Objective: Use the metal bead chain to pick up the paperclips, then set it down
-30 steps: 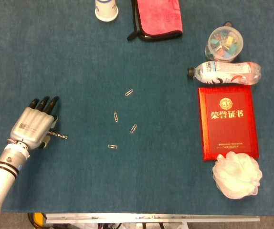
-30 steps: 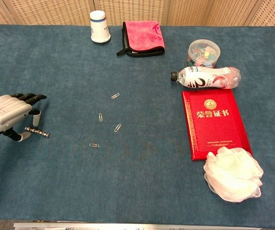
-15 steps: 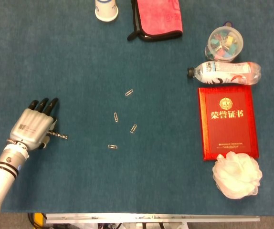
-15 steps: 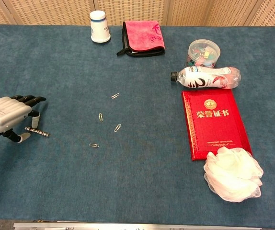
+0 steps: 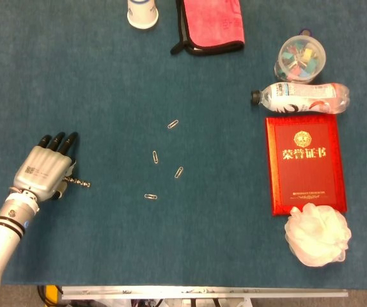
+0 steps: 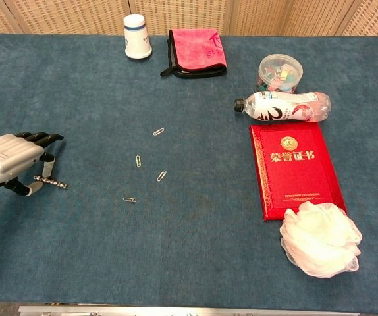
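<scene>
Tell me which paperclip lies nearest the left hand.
The lowest paperclip, nearest the table's front edge, lies closest to the left hand; the other three sit farther right.

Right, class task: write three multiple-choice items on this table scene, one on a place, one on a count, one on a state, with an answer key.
1. Where does the clear plastic bottle lie?
A. above the red certificate book
B. beside the pink cloth
C. on the white mesh sponge

2. How many loose silver paperclips lie on the cloth?
A. two
B. four
C. six

3. What is the left hand doing?
A. resting open
B. closing on the metal bead chain
C. pressing the book

Key: 1 A, it lies just past the book's top edge; 2 B, four lie scattered mid-table; 3 B, the chain sticks out from under its fingers.
</scene>
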Tool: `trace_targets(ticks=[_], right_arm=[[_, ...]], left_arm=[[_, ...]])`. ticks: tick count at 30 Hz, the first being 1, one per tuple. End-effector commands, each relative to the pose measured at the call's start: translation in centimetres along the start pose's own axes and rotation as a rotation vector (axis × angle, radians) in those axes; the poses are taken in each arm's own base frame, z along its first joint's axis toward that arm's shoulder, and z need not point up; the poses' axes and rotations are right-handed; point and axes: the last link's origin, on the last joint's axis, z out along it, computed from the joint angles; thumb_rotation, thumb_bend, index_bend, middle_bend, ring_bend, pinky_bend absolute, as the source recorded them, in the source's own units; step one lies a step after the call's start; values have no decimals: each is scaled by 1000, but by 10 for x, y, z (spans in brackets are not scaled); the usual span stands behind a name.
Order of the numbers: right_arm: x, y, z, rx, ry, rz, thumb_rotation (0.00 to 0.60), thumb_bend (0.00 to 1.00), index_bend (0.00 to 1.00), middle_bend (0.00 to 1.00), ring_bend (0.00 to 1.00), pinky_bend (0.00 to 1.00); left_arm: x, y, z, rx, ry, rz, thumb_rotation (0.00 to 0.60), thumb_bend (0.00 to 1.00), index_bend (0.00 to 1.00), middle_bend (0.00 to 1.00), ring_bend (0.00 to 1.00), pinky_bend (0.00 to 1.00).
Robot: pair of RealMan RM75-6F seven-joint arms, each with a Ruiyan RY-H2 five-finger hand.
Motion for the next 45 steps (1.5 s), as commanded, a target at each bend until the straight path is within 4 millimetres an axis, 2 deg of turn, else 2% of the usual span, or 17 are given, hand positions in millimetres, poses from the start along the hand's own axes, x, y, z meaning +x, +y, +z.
trace_targets(ticks=[1,24,45], right_arm=[[0,0,0,0,0,0,600,350,366,362,321,450],[1,0,-1,2,4,2,600,351,366,362,321,450],[2,1,-2,1,8,5,600,351,366,362,320,450]], left_arm=[[0,0,0,0,-2,0,600,385,483,0,0,106],[-2,0,-2,6,-32,7,600,392,467,0,0,106],[-5,3,1,2,-30,-21,600,393,559,0,0,106]])
